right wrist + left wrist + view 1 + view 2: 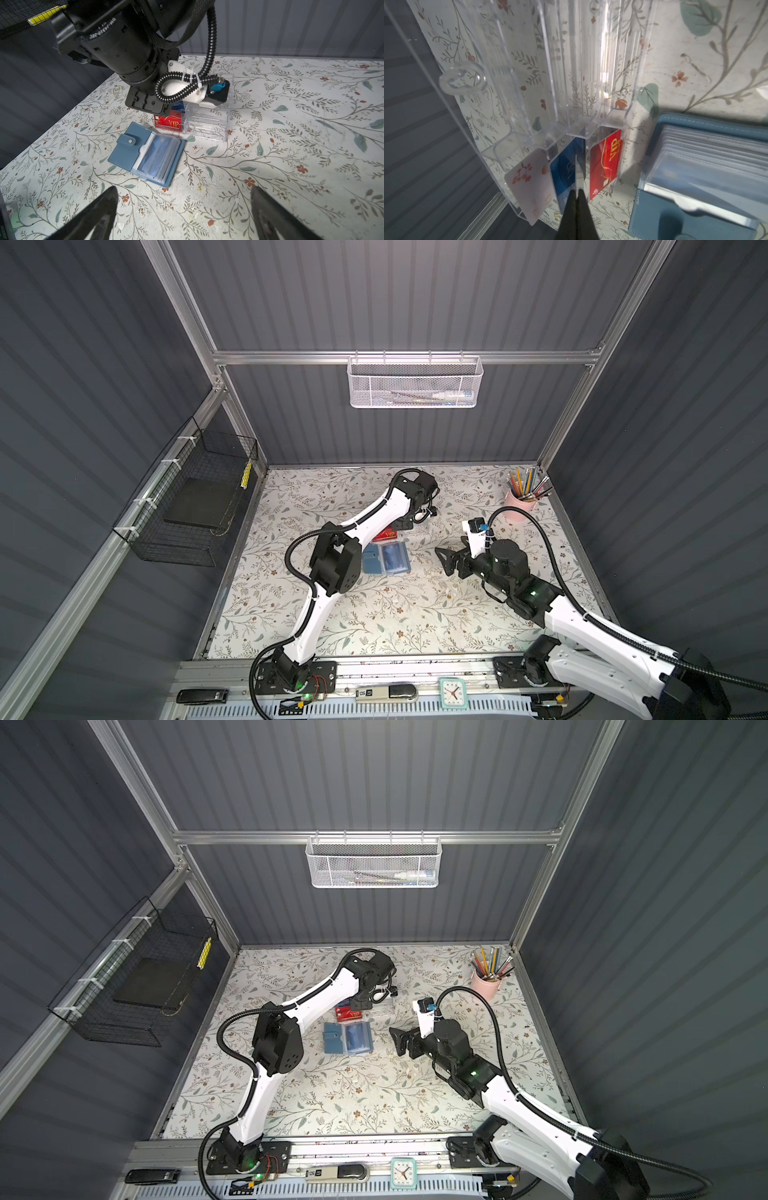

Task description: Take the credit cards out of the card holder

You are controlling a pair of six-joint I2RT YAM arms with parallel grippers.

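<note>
The slate-blue card holder (372,562) (333,1038) (128,153) lies open mid-table, and a blue credit card (154,154) shows through its clear sleeves (708,158). Behind it stands a clear acrylic box (571,62) (207,122). My left gripper (576,192) (359,1004) hangs over that box, shut on the edge of a blue credit card (563,166) standing in the middle slot. A pink-white card (529,187) and a red VIP card (605,164) (386,535) fill the slots on either side. My right gripper (182,207) (444,558) hovers open and empty, right of the holder.
A pink cup of pencils (519,499) stands at the back right corner. A black wire basket (195,506) hangs on the left wall and a white mesh basket (413,383) on the back rail. A small clock (452,693) sits on the front rail.
</note>
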